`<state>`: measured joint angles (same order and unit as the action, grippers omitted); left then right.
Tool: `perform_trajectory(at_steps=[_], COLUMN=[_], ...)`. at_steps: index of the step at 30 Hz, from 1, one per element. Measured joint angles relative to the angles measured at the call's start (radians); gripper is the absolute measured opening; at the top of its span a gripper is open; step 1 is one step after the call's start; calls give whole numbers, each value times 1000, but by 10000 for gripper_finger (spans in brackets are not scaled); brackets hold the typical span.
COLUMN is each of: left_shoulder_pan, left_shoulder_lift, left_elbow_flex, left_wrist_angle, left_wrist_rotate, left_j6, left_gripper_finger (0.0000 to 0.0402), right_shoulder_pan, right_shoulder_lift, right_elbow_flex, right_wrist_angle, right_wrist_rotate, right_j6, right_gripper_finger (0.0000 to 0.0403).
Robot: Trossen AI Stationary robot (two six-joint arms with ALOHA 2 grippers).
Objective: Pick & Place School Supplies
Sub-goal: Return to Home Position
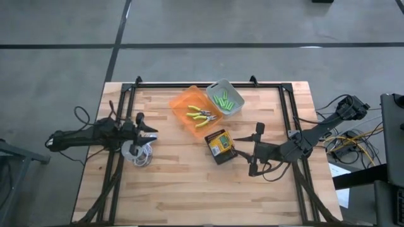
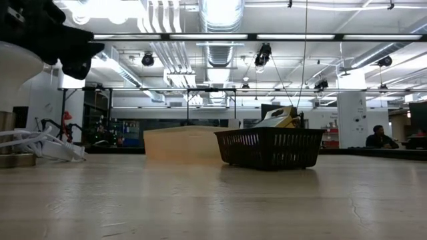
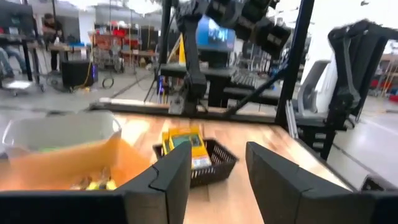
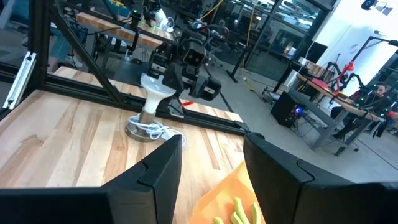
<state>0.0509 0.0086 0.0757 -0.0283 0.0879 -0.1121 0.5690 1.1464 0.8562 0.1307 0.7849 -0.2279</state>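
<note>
Crayon boxes (image 1: 219, 142) sit sorted in the black basket (image 1: 225, 157) mid-table. Right tool (image 1: 251, 150) hangs beside it, released; left tool (image 1: 150, 128), released, near the left edge. Job looks done.

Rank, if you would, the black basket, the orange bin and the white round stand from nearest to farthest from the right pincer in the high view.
1. Black basket: right beside the right pincer, mid-table.
2. Orange bin: farther off, toward the table's far edge.
3. White round stand: across the table, by the left pincer.
</note>
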Motion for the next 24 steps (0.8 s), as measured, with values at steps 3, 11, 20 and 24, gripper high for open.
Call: perform_trajectory(at_steps=[3, 11, 20, 24], left_shoulder_pan=[0, 0, 0, 0], left_shoulder_lift=[0, 0, 1, 2], left_elbow_flex=[4, 8, 0, -1], left_wrist_angle=[32, 46, 39, -8], left_wrist_rotate=[-5, -190, -395, -411], left_j6=[10, 38, 68, 75], left_gripper_finger=[159, 159, 159, 159], right_shoulder_pan=[0, 0, 0, 0], right_shoulder_lift=[0, 0, 0, 0], right_elbow_flex=[0, 0, 0, 0], right_wrist_angle=[0, 0, 0, 0], right_wrist_rotate=[0, 0, 0, 0], right_j6=[0, 0, 0, 0], right_gripper_finger=[169, 169, 169, 169])
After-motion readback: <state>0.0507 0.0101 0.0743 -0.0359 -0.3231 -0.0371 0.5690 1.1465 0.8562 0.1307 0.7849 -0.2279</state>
